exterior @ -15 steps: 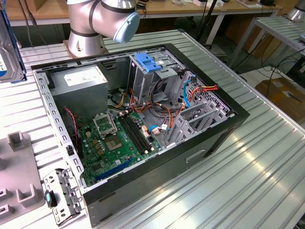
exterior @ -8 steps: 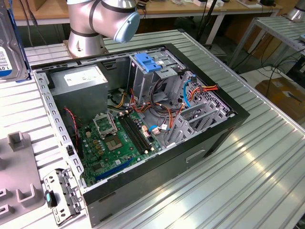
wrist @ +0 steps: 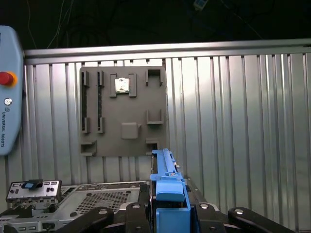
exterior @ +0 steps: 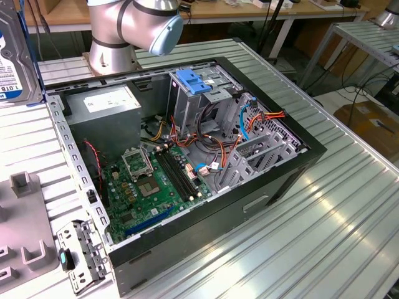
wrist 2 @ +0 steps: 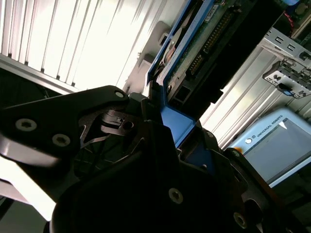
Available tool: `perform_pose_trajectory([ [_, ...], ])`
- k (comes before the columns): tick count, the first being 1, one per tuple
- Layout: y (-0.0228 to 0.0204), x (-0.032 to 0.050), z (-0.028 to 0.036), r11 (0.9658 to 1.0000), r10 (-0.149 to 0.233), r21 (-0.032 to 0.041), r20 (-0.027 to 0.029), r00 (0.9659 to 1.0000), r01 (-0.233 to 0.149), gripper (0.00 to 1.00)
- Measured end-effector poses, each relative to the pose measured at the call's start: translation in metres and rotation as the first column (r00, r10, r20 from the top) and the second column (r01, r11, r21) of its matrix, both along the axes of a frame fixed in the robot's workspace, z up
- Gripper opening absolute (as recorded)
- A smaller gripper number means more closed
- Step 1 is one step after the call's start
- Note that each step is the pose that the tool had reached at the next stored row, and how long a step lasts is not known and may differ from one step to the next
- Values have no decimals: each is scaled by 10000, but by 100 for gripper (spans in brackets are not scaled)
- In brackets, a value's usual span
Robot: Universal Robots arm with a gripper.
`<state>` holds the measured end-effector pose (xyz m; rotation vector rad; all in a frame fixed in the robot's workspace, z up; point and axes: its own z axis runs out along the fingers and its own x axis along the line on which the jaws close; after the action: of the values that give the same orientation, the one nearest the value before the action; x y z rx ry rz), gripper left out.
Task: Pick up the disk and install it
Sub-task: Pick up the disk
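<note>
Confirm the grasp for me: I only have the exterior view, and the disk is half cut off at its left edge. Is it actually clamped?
Observer: Yes. In the second wrist view the disk has the end of its blue carrier seated between the black jaws, which are shut on it.
Operator: What is it facing?
Observer: In the first wrist view its blue rail has the grey fixture plate beyond it, and one recess there holds a small silver part.
Operator: Anything else nearby?
Observer: A teach pendant with a red button lies beside that plate on the ribbed table.
</note>
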<state>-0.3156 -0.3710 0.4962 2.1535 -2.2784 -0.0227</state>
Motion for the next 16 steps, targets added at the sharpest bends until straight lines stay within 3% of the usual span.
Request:
perform_pose_trajectory([
  [16,-4,231,0,10000,0,0,-2,10000,0,37],
])
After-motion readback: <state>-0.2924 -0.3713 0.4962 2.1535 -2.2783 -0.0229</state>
